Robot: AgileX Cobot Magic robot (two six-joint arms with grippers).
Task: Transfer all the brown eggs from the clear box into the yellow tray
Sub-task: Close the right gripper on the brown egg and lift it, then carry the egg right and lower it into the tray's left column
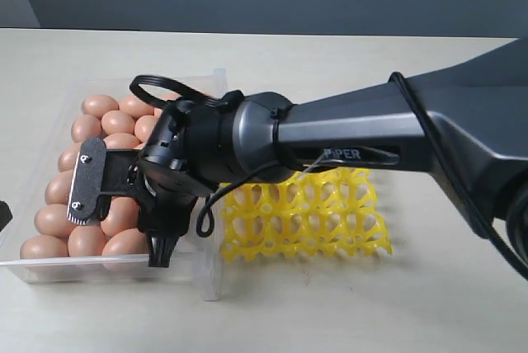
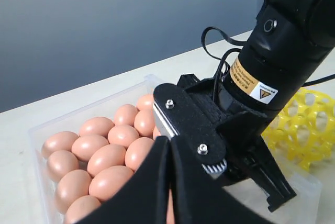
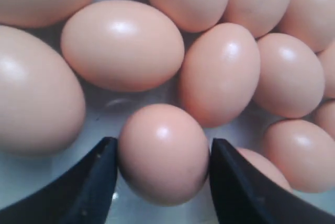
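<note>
- On the dark grey forearm of my right arm [image 1: 371, 134], seen from the exterior camera, white lettering [image 1: 345, 153] runs along the shell. The last three letters, "PER", are plain. The start of the word is partly covered and blurred, and the whole looks like "PIPER".
- On the black wrist [image 2: 277, 51] of that same arm, seen from my left wrist camera, a yellow label [image 2: 246, 77] wraps round the barrel. It carries several lines of small black print, too small to read.
- At one end of that label is a white patch with a warning triangle [image 2: 265, 93], yellow with a black edge. I cannot make out the symbol inside it.
</note>
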